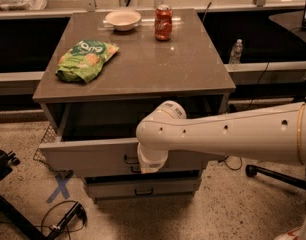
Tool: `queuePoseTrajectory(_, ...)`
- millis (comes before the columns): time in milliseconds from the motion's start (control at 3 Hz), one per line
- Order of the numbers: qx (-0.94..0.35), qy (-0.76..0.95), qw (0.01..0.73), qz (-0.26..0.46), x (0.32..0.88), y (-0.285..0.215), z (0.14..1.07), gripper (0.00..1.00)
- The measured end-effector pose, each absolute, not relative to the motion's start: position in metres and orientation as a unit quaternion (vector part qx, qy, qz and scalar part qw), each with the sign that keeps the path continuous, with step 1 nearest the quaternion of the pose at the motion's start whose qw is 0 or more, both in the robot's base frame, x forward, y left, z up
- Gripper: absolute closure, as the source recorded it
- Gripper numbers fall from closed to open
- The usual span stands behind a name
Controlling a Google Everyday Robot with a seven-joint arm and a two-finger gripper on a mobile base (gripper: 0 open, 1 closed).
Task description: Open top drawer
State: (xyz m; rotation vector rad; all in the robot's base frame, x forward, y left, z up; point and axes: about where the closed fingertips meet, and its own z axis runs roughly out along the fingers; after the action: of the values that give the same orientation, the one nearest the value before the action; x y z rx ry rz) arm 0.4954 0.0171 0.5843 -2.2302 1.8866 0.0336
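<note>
My gripper (pixel 146 168) at the front of the top drawer (pixel 88 156), which stands partway out of the cabinet (pixel 143 79).

My white arm (pixel 233 134) reaches in from the right edge across the lower middle of the frame, and its wrist turns down over the drawer front, just right of the small black handle (pixel 129 160). The wrist hides my gripper, so I cannot tell whether it is clenched or released. The drawer's dark inside shows in the centre, under the cabinet top. Below it, at lower centre, sits a narrower drawer front (pixel 143 188). On the cabinet top lie a green bag of chips (pixel 87 59) at upper left, a white bowl (pixel 123 19) near the top edge and a red can (pixel 163 22) just right of the bowl.
</note>
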Motion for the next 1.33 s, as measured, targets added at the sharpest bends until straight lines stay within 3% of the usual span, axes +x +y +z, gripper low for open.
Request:
queuePoseTrajectory(1000,-0.759,0.642,0.11,0.011,0.4953,0.0171,0.5843,0.12)
queuePoseTrajectory(1333,-0.759,0.642,0.11,0.011,0.4953,0.0171,0.5842,0.0)
